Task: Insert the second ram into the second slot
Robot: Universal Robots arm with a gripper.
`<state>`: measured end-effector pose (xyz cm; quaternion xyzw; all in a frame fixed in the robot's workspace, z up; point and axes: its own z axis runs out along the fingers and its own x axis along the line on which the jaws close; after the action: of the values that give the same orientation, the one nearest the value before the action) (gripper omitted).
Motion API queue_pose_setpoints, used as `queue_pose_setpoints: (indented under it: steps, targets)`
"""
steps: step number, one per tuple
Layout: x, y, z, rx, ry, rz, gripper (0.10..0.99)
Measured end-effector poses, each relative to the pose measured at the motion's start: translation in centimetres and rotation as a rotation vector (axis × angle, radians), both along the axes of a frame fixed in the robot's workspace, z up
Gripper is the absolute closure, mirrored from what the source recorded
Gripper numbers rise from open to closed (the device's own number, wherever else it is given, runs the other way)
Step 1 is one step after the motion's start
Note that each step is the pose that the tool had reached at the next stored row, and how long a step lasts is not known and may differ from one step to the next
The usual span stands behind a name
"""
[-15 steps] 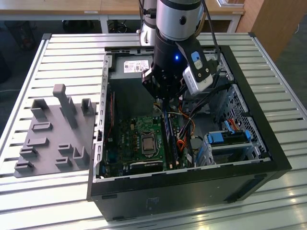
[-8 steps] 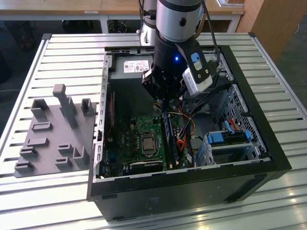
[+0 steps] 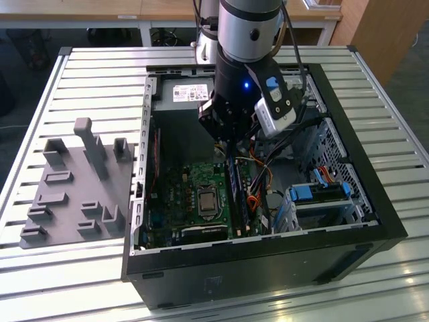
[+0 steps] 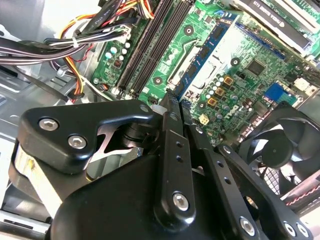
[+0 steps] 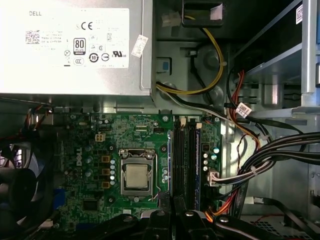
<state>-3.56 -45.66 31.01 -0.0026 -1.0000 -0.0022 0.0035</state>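
Observation:
The second ram [image 3: 236, 194] is a long blue stick standing on edge over the motherboard [image 3: 177, 194], right of the processor socket in the exterior view. In the second wrist view the ram [image 4: 205, 55] runs away from my fingertips, crossing in front of the silver socket. My gripper [image 3: 228, 144] [image 4: 176, 102] [image 5: 175, 215] has its black fingers nearly touching, shut on the stick's top edge. Two black memory slots [image 4: 150, 45] [image 5: 184, 155] lie beside it. I cannot tell whether the stick's lower edge sits in a slot.
The open black computer case [image 3: 395, 221] lies on a slatted table. Inside are the power supply [image 5: 70, 45], bundled cables [image 5: 265, 160], a fan [image 4: 275, 150] and blue drive-bay clips [image 3: 315, 193]. A grey fixture plate [image 3: 74, 188] sits at the exterior view's left.

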Motion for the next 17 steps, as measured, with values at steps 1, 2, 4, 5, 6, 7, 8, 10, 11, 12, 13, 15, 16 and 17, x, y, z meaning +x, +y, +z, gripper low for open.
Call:
queue_pose_setpoints:
  steps: [1,2,4,5,6,7,8,10,11,12,13,15,16,17]
  targets:
    - [0.0,0.0,-0.01,0.0,0.0,0.0,0.949]
    - [0.0,0.0,-0.04,0.0,-0.0001,0.0,0.949]
    - [0.0,0.0,-0.15,0.001,-0.0001,0.0,0.949]
    - [0.0,0.0,-0.27,0.0,0.0002,0.0,0.949]
    - [-0.01,0.0,-0.42,0.0,0.0004,0.0,0.949]
    - [-0.01,0.0,-0.61,0.0,0.0006,0.0,0.949]
    - [-0.02,-0.01,-0.79,0.0,0.0012,0.0,0.949]
    - [-0.02,-0.02,-1.15,0.0,0.0016,0.0,0.949]
    - [0.0,-0.02,-1.33,0.0,0.0016,0.0,0.949]
    - [0.07,-0.02,-1.48,0.0,0.0016,-0.001,0.949]
    - [0.13,-0.02,-1.61,0.001,0.0016,-0.002,0.949]
    - [0.18,-0.02,-1.93,0.001,0.0015,-0.002,0.949]
    - [0.18,-0.02,-2.09,0.001,0.0016,-0.002,0.949]
    - [0.18,-0.02,-2.2,0.002,0.0016,-0.002,0.949]
